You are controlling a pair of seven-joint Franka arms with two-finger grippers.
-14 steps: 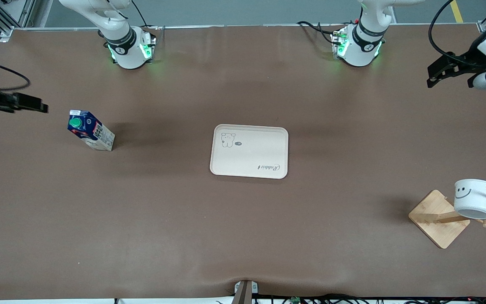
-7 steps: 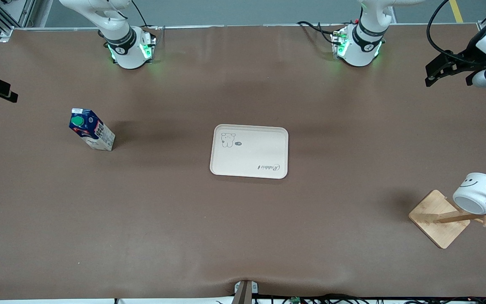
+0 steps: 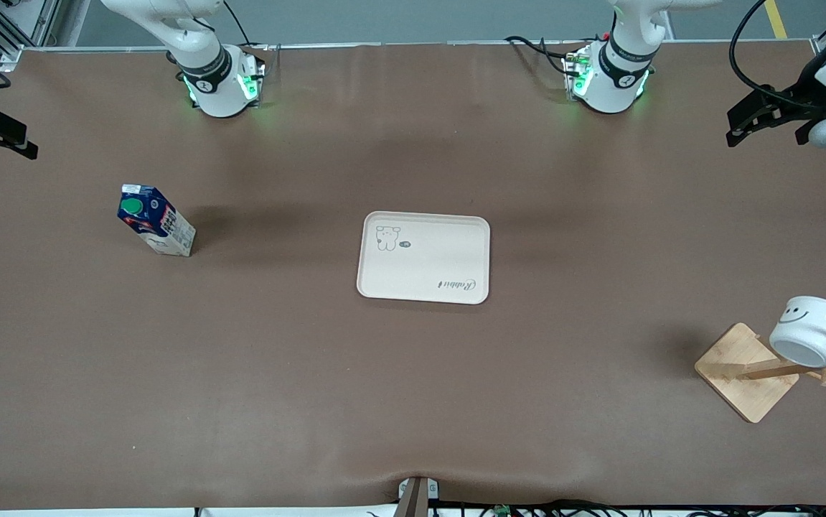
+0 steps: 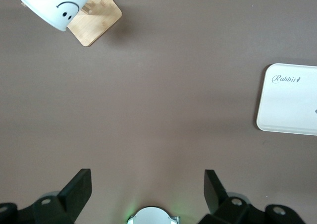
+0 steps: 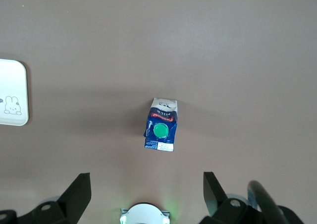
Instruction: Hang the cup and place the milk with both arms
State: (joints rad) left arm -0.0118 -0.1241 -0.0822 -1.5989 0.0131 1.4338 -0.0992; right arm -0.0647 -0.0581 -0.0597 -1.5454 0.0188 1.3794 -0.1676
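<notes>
The cup (image 3: 809,336), white with a smiley face, hangs tilted by its black handle on a peg of the wooden rack (image 3: 743,373) near the left arm's end of the table. It also shows in the left wrist view (image 4: 51,4). The milk (image 3: 156,221) stands upright on the table toward the right arm's end, and shows in the right wrist view (image 5: 161,125). My left gripper (image 3: 739,126) is open and empty, high over the table's edge (image 4: 147,184). My right gripper (image 3: 24,140) is open and empty, high over its end of the table and above the milk (image 5: 147,187).
A cream tray (image 3: 423,257) with a rabbit print lies in the table's middle, with nothing on it. It shows in both wrist views (image 4: 290,100) (image 5: 11,92). The brown table (image 3: 413,388) spreads between milk, tray and rack.
The right gripper has drawn back toward its end of the table and the bases. The cup has tipped and swung on its peg. The left gripper has stayed in place.
</notes>
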